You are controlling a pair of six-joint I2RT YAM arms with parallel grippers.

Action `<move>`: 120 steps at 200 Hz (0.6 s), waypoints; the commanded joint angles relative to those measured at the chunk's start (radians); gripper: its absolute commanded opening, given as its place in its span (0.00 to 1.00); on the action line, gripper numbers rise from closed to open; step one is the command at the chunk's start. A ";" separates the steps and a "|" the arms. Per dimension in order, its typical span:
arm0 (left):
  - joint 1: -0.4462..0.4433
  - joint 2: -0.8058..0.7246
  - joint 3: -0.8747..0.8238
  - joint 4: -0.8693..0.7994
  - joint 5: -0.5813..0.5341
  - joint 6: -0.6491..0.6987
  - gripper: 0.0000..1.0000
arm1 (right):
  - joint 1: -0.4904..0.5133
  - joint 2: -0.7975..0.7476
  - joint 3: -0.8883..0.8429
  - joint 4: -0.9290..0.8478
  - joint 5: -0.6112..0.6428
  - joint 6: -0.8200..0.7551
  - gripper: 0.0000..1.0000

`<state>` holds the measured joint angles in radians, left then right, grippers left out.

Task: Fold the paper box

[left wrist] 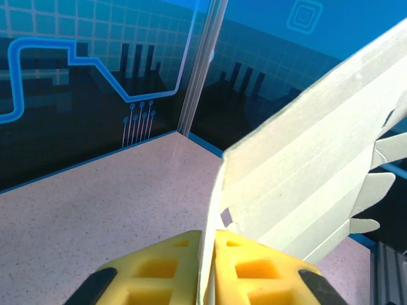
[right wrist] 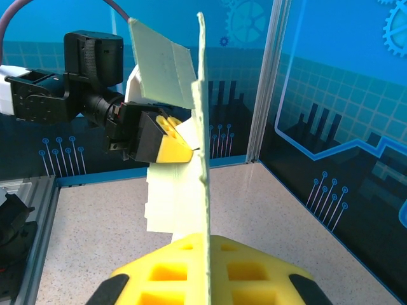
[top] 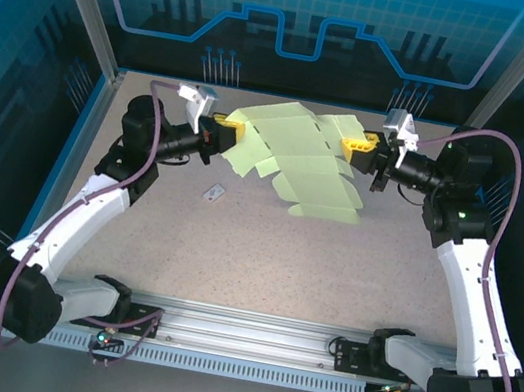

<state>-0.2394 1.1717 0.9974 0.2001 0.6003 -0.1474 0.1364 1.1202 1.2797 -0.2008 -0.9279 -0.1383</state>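
1. Two pincers hold one sheet in the top external view. The paper box (top: 298, 162), an unfolded pale mint-green die-cut sheet with flaps and creases, hangs above the tabletop (top: 260, 267) in the upper middle of the frame. The left pincer (top: 228, 130) pinches its left end and the right pincer (top: 357, 149) pinches its right end. The sheet sags and twists between them, its lower flaps toward the frame's centre. A tiny white scrap (top: 214, 192) lies on the tabletop below and left of the sheet, apart from it.

2. Left wrist view: the left pincer (left wrist: 206, 248) sits at the bottom centre, its yellow fingers (left wrist: 159, 267) pressed together on the thin edge of the paper box (left wrist: 305, 184). The card rises from the grip and fans toward the upper right, with rounded tabs at the right edge. The speckled tabletop (left wrist: 95, 216) lies beneath.

3. Right wrist view: the right pincer (right wrist: 206, 248) at the bottom centre clamps the paper box (right wrist: 175, 203), seen nearly edge-on as a vertical line up the middle of the frame. Left of centre, the left pincer (right wrist: 173, 145) grips the sheet's far end, with one flap standing above it. The tabletop (right wrist: 286, 235) spreads below.
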 commanded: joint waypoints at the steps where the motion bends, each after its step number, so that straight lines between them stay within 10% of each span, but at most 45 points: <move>1: 0.010 -0.030 0.004 -0.008 0.015 0.057 0.09 | -0.017 0.007 -0.004 -0.010 0.006 -0.011 0.03; 66: 0.002 -0.030 0.080 -0.255 -0.020 0.284 0.00 | 0.010 0.028 0.019 -0.254 0.412 -0.122 0.50; 120: -0.100 0.033 0.244 -0.532 -0.276 0.490 0.00 | 0.145 -0.069 0.090 -0.377 0.670 -0.243 0.64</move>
<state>-0.2882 1.1763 1.1641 -0.1764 0.4702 0.1970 0.2142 1.1263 1.3136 -0.5110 -0.4091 -0.3065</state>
